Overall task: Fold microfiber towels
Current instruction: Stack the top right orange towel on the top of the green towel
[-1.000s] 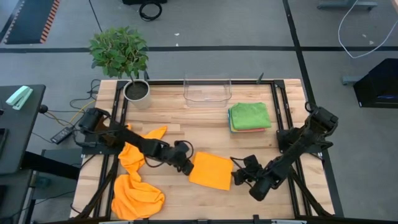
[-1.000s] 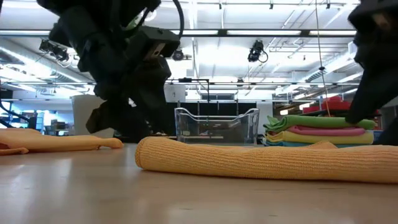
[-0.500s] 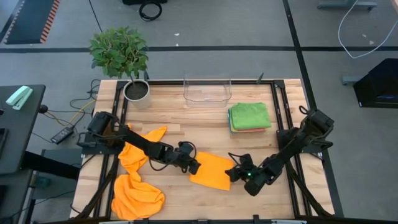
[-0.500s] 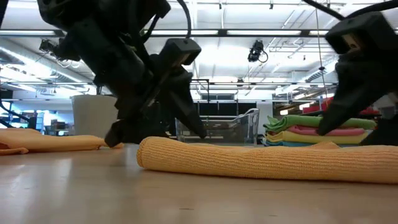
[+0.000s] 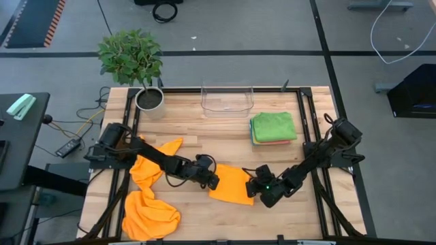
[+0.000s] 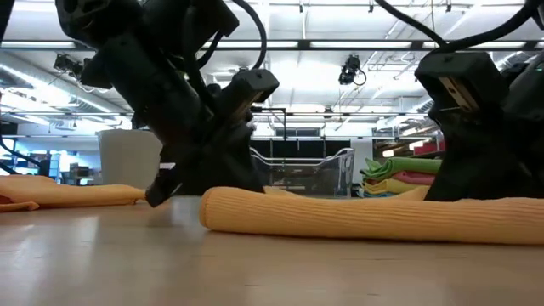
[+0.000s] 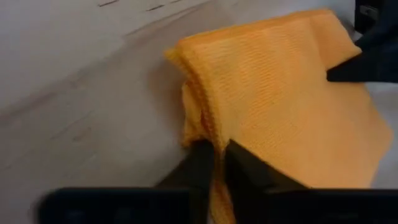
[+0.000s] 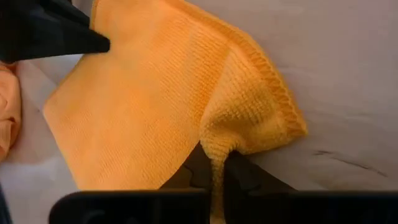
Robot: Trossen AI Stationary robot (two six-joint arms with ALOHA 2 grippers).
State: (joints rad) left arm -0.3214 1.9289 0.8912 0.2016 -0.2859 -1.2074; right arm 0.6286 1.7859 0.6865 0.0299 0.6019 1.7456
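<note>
An orange microfiber towel (image 5: 231, 185), folded flat, lies on the wooden table near its front middle; the low view shows it as a long roll-like edge (image 6: 357, 223). My left gripper (image 5: 213, 181) is shut on its left edge and my right gripper (image 5: 253, 187) is shut on its right edge, so the two face each other across the cloth. One more orange towel lies crumpled at the front left (image 5: 150, 207) and beside my left arm (image 5: 163, 148). A stack of folded towels, green on top (image 5: 274, 127), rests at the back right. My left gripper pinches the towel's left edge (image 7: 214, 144) between its two fingers (image 7: 245, 171), slanting down from the table's left. The cloth bunches into a small ridge at the fingers; the rest lies flat on the table. My right gripper pinches the towel's right edge close to a corner (image 8: 233, 144) between its two fingers (image 8: 242, 171), slanting down from the table's right. The hemmed corner (image 8: 289, 127) puckers up beside the fingers while the rest lies on the table.
A clear plastic bin (image 5: 227, 99) stands at the back middle. A potted plant (image 5: 148, 97) is at the back left corner. Black frame rails (image 5: 305, 116) run along the table's sides. Bare wood lies between the towel and the bin.
Both grippers have come down and inward to the orange towel, the right one moving farther, toward the table's left. Both have shut on its edges. The towel's left end has been pushed in a little and bunched; the towel stays on the table.
</note>
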